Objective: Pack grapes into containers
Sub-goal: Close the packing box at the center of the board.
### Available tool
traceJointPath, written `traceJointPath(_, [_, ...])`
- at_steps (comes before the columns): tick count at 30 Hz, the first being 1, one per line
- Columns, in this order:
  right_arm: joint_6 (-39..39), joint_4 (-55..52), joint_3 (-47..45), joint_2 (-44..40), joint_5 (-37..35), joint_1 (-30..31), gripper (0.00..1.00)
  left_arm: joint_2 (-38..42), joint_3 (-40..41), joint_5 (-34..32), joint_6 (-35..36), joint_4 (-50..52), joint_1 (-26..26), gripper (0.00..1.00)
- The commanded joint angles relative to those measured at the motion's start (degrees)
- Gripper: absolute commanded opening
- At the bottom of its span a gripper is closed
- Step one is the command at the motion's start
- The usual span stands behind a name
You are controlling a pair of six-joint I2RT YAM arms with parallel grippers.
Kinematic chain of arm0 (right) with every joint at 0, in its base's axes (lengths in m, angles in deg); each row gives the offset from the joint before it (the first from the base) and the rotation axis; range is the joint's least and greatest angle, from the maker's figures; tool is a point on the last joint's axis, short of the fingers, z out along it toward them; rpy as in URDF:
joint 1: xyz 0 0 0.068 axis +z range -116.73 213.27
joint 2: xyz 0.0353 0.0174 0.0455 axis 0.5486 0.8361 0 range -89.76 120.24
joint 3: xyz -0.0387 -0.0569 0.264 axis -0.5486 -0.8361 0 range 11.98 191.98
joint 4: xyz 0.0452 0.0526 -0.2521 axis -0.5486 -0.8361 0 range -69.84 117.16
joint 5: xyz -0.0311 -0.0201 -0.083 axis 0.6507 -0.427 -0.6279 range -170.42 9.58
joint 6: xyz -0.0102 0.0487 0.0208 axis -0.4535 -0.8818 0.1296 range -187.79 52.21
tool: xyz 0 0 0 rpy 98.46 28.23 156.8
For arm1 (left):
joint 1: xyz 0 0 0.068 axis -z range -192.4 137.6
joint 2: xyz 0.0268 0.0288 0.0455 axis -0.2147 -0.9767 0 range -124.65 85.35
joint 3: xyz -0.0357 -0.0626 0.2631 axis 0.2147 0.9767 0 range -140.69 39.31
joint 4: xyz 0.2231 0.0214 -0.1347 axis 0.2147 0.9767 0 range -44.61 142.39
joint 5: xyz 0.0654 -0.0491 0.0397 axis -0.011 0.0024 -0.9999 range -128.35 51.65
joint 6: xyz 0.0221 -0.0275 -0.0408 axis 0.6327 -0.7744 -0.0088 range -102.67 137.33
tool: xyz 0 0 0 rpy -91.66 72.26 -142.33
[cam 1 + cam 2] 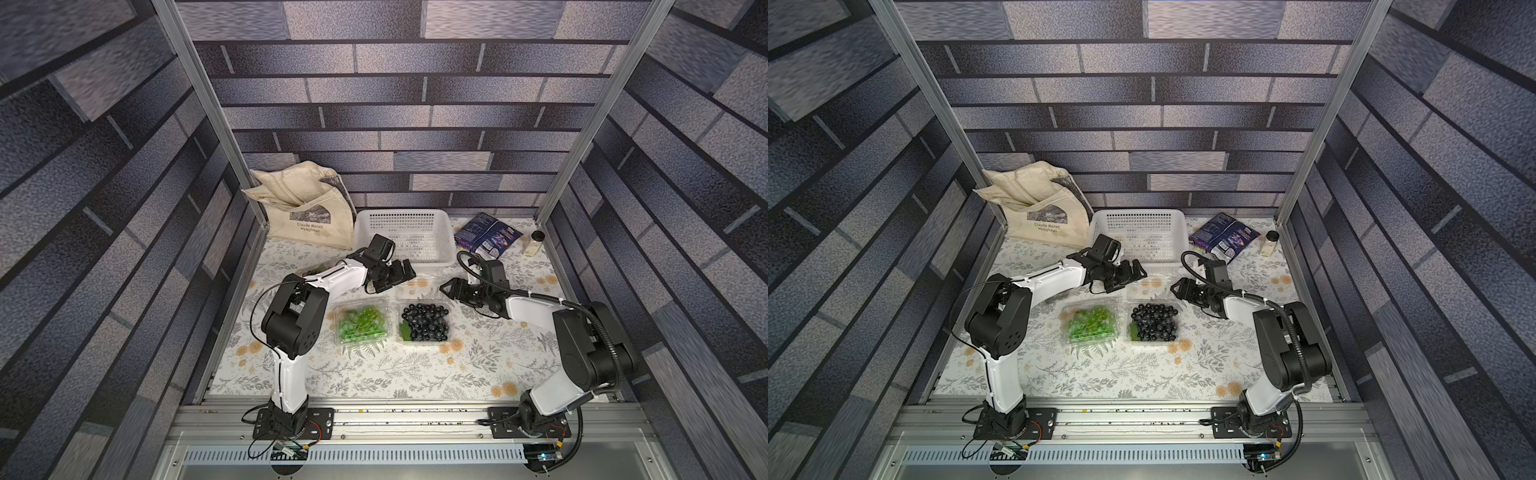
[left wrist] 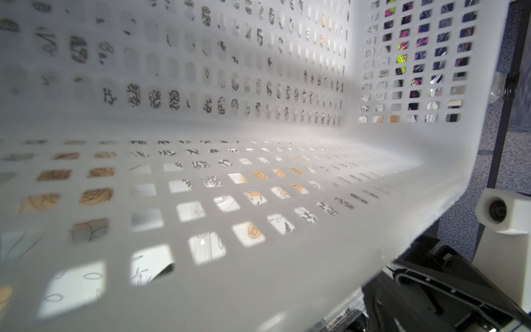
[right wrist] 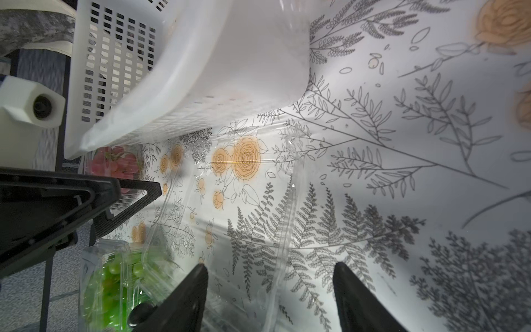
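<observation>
Two clear containers stand mid-table in both top views. One holds green grapes (image 1: pixel 360 323) (image 1: pixel 1092 323) under a closed lid. The other holds dark grapes (image 1: pixel 424 322) (image 1: pixel 1154 322), and its open lid (image 1: pixel 417 286) lies flat behind it. Red grapes (image 3: pixel 117 166) in a third container show under the left arm. My left gripper (image 1: pixel 404 275) is open and empty at the basket's front wall; its own jaws are hidden in the left wrist view. My right gripper (image 1: pixel 446 289) (image 3: pixel 270 276) is open, low at the flat lid's right edge (image 3: pixel 284 230), which runs between its fingers (image 3: pixel 189 299).
A white perforated basket (image 1: pixel 405 235) (image 2: pixel 258 129) stands behind the containers, close to both grippers. A cream tote bag (image 1: pixel 307 212) leans in the back left corner. A dark snack bag (image 1: pixel 486 235) and a small jar (image 1: pixel 536 243) lie at the back right.
</observation>
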Motion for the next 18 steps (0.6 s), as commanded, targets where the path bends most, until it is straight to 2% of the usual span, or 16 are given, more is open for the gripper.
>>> traceJointPath(1, [0.49,3.57,1.21,1.52,1.81,-0.34,0.71,-1.31,-1.87,1.56,1.55,1.78,0.12,0.99])
traceJointPath(11, [-3.42,11.99,2.02,7.08,7.51,-0.3,0.67,-2.49,-3.46,2.33,1.36,2.46,0.86,0.99])
traceJointPath(18, [-5.57,16.17,1.06,6.67,9.75,-0.37,0.66,-2.14,-4.26,2.82,1.09,2.29,2.27,0.99])
